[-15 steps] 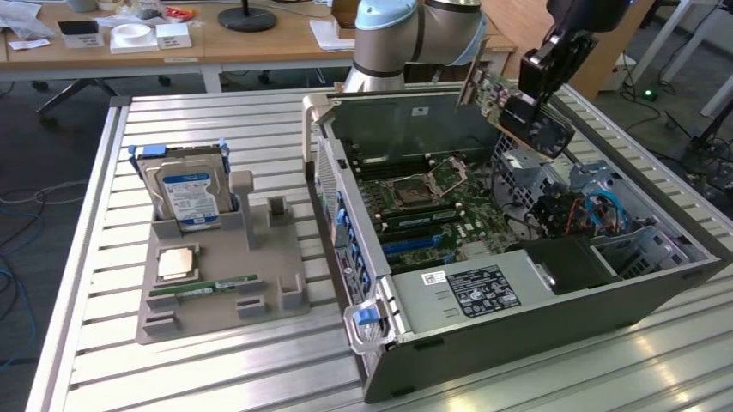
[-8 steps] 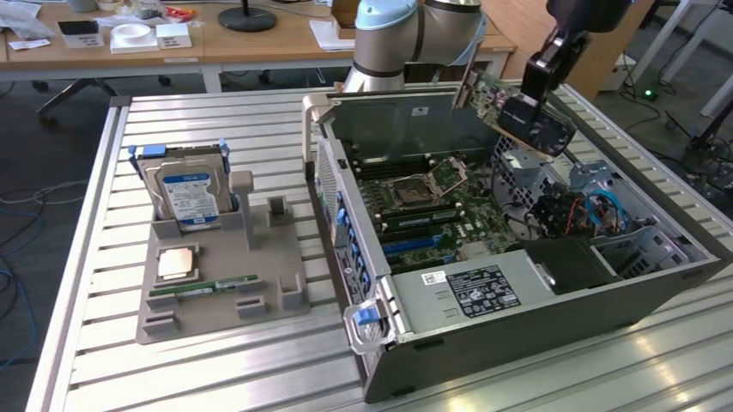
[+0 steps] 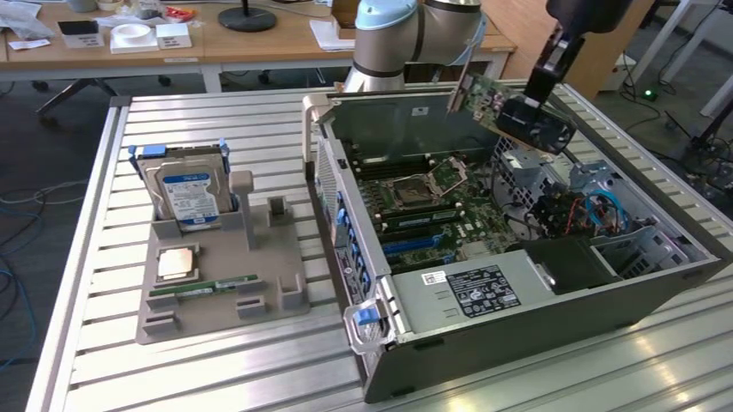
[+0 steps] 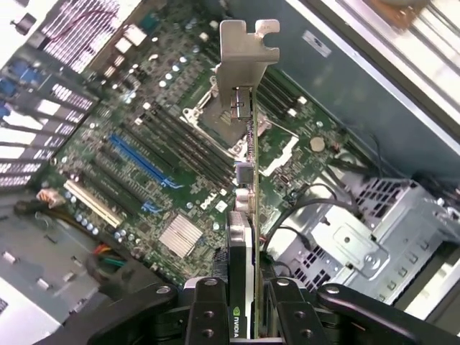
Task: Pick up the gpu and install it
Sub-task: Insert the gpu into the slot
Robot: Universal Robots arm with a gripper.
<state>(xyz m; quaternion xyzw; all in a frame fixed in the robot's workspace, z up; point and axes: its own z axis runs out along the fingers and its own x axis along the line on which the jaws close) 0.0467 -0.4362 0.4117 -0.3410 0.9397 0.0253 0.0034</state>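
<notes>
**Gpu in my claw, above the open case**

My claw (image 3: 530,96) is clamped on the gpu (image 3: 548,129), one finger on each face of the card. In the wrist view I see the gpu (image 4: 241,79) edge-on between my fingers (image 4: 205,316), with its metal bracket at the end farthest from me. I hold it tilted in the air, clear of everything, over the far part of the computer case (image 3: 516,335) that lies open on the table (image 3: 229,369). The motherboard (image 4: 165,144) lies below the card, with its blue slot (image 4: 140,158) and CPU socket (image 4: 215,118) uncovered. Towards the exterior view's left, well apart from me, the hard drive (image 3: 189,197) stands in the grey holder (image 3: 269,275), and the memory stick (image 3: 204,286) lies there flat.
</notes>
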